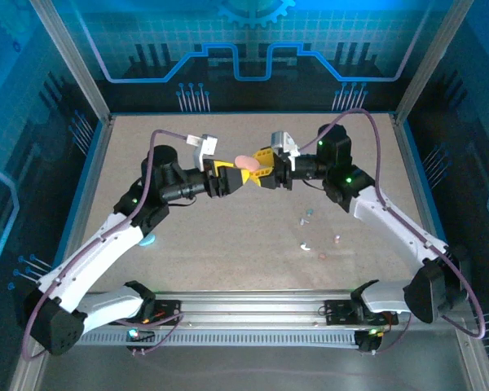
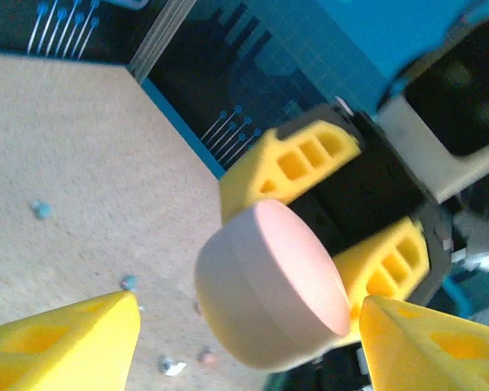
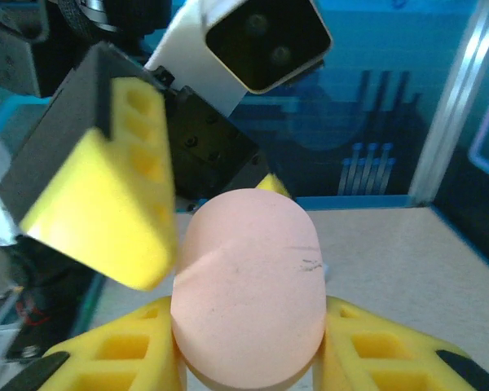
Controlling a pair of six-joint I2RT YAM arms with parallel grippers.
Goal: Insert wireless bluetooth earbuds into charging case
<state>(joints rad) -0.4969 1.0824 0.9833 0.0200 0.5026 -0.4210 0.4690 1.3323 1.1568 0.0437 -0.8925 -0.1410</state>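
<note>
**Right tool** (image 1: 263, 173) — its two yellow ribbed fingers (image 3: 375, 346) are pressed against opposite sides of a rounded pink plastic charging case (image 3: 248, 285), pinching it clear of the worktop.

**Left tool** (image 1: 231, 177) — it faces the right tool nose to nose above mid-worktop. Its yellow fingers (image 2: 65, 342) stand spread, one on either side of the same case, without visibly touching it. The hold therefore reads as the right tool's alone.

**Case** — the right wrist view shows a pink face with a faint line and small dark scuff marks. The left wrist view shows a flat pink face over a greyer wall. No open lid or socket is visible, though it cannot be told whether the lid is fully shut.

**Earbuds** — small pebble-like earbuds (image 1: 305, 246), whitish, pale blue and pinkish, lie loose on the speckled beige worktop (image 1: 228, 244). They are scattered on the right arm's side, nearer the arm bases than the raised case, and well apart from it and from both tools.

**Other** — a pale blue rounded object (image 1: 149, 240) rests just beside the left arm.

**Progress, as judged** — early. The case is lifted and presented, but no earbud is picked up and none sits in the case. What remains is to expose the sockets, fetch each earbud, seat it and close the lid.
</note>
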